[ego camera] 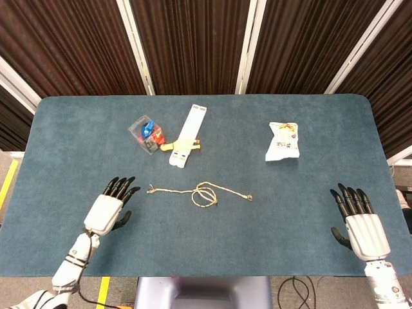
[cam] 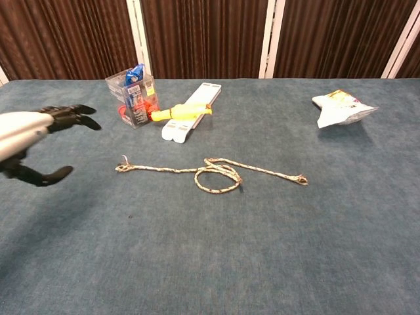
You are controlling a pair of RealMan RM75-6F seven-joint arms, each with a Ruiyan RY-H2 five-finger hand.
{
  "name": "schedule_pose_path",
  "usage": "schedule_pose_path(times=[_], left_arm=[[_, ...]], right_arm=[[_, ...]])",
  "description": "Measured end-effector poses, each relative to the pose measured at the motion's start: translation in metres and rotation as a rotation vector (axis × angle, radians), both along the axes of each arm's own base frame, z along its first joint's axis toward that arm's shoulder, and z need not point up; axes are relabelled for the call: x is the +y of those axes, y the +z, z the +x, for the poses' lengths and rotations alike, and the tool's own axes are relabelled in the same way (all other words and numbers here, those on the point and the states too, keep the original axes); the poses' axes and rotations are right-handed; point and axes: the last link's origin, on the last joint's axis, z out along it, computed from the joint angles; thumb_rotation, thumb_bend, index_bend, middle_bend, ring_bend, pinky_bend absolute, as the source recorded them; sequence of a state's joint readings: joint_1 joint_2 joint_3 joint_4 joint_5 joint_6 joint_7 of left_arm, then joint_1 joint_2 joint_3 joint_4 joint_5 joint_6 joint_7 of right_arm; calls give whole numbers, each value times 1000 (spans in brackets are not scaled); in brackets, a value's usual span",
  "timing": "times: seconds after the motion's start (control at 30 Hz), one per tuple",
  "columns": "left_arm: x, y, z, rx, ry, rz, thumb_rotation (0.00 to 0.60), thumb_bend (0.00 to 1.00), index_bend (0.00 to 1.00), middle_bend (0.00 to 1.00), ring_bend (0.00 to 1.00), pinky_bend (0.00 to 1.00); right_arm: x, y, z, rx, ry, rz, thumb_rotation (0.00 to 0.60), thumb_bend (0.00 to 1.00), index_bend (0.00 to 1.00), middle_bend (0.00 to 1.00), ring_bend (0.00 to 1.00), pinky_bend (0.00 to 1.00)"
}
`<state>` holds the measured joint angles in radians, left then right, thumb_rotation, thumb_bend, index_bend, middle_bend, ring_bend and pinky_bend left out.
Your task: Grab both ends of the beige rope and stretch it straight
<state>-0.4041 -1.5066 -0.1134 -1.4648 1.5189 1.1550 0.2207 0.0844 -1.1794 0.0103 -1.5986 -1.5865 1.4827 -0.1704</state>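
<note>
The beige rope (ego camera: 199, 192) lies on the blue table (ego camera: 309, 193), slack, with a loop near its middle (cam: 216, 176). Its left end (ego camera: 150, 190) and right end (ego camera: 249, 197) both rest free on the cloth. My left hand (ego camera: 111, 207) hovers a little left of the rope's left end, fingers spread and holding nothing; the chest view shows the same left hand (cam: 33, 134) at the far left. Near the table's front right edge my right hand (ego camera: 360, 222) is spread wide, far from the rope's right end. It does not show in the chest view.
Behind the rope lie a clear box of coloured items (ego camera: 147, 134), a white strip with a yellow piece (ego camera: 186, 136) and a white snack bag (ego camera: 282, 141). Dark panelled walls stand behind the table.
</note>
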Motion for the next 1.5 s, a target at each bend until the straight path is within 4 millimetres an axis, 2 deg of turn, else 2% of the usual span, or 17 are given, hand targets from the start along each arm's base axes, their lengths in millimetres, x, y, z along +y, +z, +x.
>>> schedule_pose_path(times=[0.13, 0.53, 0.73, 0.93, 1.23, 1.5], left_arm=[[13, -26, 8, -13, 32, -39, 600, 447, 252, 0, 0, 52], [48, -66, 23, 80, -1, 5, 600, 443, 328, 0, 0, 53], [62, -74, 20, 96, 18, 31, 600, 443, 395, 0, 0, 53], [71, -84, 14, 111, 45, 31, 600, 441, 400, 0, 0, 54], [76, -94, 14, 124, 42, 43, 600, 440, 485, 30, 0, 70], [79, -97, 12, 141, 43, 46, 600, 442, 498, 40, 0, 73]], right_arm=[[-1, 0, -1, 2, -3, 3, 600, 344, 0, 0, 0, 0], [-8, -2, -6, 29, -37, 15, 600, 344, 0, 0, 0, 0], [-10, -2, -6, 36, -43, 15, 600, 345, 0, 0, 0, 0], [-10, -2, -7, 37, -45, 12, 600, 344, 0, 0, 0, 0], [-10, -2, -8, 40, -49, 10, 600, 345, 0, 0, 0, 0], [-10, -2, -8, 41, -55, 8, 600, 344, 0, 0, 0, 0]])
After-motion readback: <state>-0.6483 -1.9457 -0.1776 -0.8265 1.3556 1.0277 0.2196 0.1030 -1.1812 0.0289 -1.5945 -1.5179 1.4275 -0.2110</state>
